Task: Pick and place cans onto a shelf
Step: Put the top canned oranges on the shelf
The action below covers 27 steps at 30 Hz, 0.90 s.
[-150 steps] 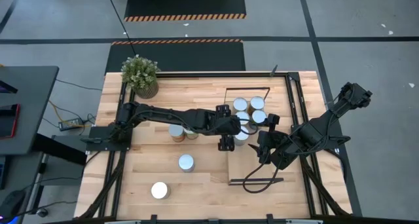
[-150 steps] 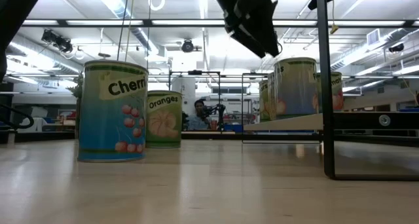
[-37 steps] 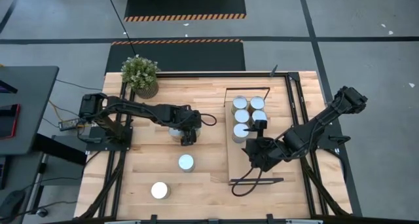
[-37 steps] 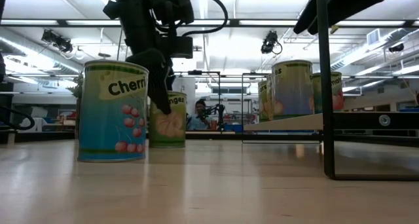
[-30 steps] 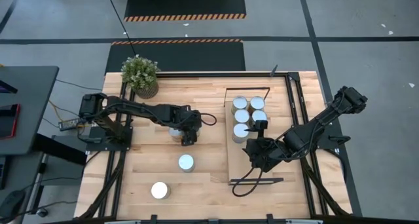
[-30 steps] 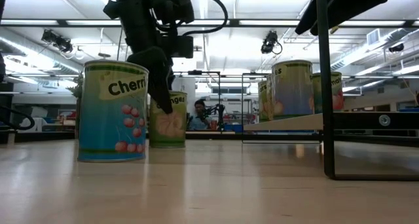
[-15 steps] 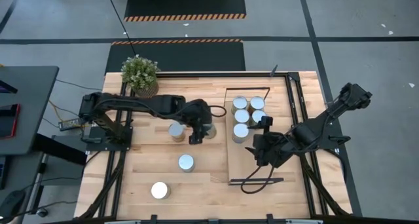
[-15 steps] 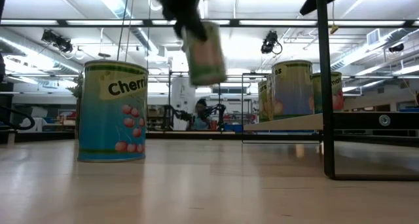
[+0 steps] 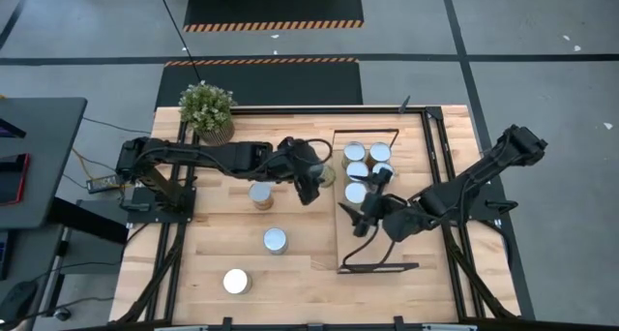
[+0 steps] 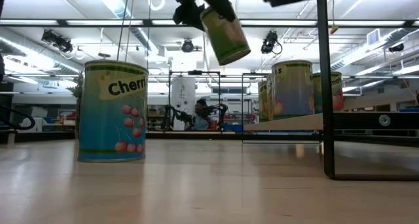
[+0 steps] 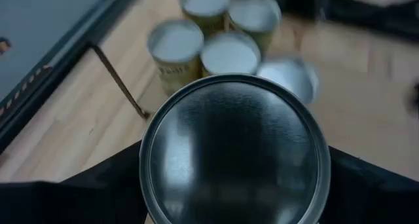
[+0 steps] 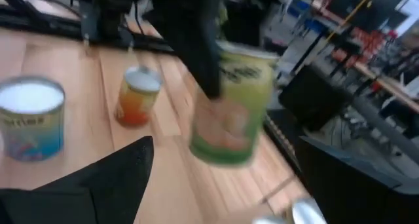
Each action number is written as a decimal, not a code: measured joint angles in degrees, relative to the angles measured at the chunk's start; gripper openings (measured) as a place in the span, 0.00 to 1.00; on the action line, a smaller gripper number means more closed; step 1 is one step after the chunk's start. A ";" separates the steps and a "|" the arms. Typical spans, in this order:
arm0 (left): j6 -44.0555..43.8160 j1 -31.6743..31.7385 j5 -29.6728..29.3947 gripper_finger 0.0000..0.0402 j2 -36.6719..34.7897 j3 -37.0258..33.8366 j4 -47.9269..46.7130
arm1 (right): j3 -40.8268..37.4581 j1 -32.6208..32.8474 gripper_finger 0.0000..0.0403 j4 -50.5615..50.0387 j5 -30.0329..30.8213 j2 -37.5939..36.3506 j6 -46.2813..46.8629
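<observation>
My left gripper (image 9: 317, 181) is shut on a green-sided can (image 9: 327, 173) and holds it above the table just left of the shelf (image 9: 406, 215). The low view shows this can (image 10: 224, 34) high up and tilted. Several cans (image 9: 368, 168) stand upright on the shelf's far half. Three more cans stand on the table: one (image 9: 259, 194) beside the left arm, one (image 9: 276, 239) nearer, and one (image 9: 235, 281) near the front edge. My right gripper (image 9: 362, 215) is open and empty over the shelf's left part. My left gripper pinches the can's side wall (image 12: 216, 86) between its two fingers, one on each side (image 11: 111, 185). The fingers come from above, past the round lid (image 11: 234, 152), slanting down. The can is lifted clear of the table and tilted, with its lid toward the wrist.
A potted plant (image 9: 206, 111) stands at the table's far left corner. A big cherries can (image 10: 111, 111) stands close to the low camera. Black frame rails run along the table's left and right sides. The shelf's near half (image 9: 382, 249) is bare wood.
My left gripper has lifted the green can off the table from beside the other can and carried it up and toward the table's right, to the shelf's left edge, tipping it on the way. My right gripper has shifted a little toward the table's left over the shelf.
</observation>
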 joint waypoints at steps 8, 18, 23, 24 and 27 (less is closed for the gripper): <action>-6.61 -0.05 -0.05 0.81 0.00 0.00 6.32 | 0.04 -2.56 0.94 9.90 4.29 5.15 -9.94; -8.82 -0.42 -0.12 0.80 0.00 -0.02 8.92 | 0.04 -7.04 0.94 13.39 1.22 5.40 -10.94; -9.25 -0.40 -0.16 0.80 0.00 -0.02 10.83 | 0.04 -9.97 0.94 14.56 -0.66 5.40 -11.53; -9.21 -0.40 -0.16 0.80 0.00 -0.02 10.83 | 0.04 -10.50 0.94 15.19 -1.49 5.40 -12.13; -9.13 -0.40 -0.16 0.80 0.00 -0.02 10.96 | 0.04 -11.73 0.94 16.90 -3.76 5.40 -13.70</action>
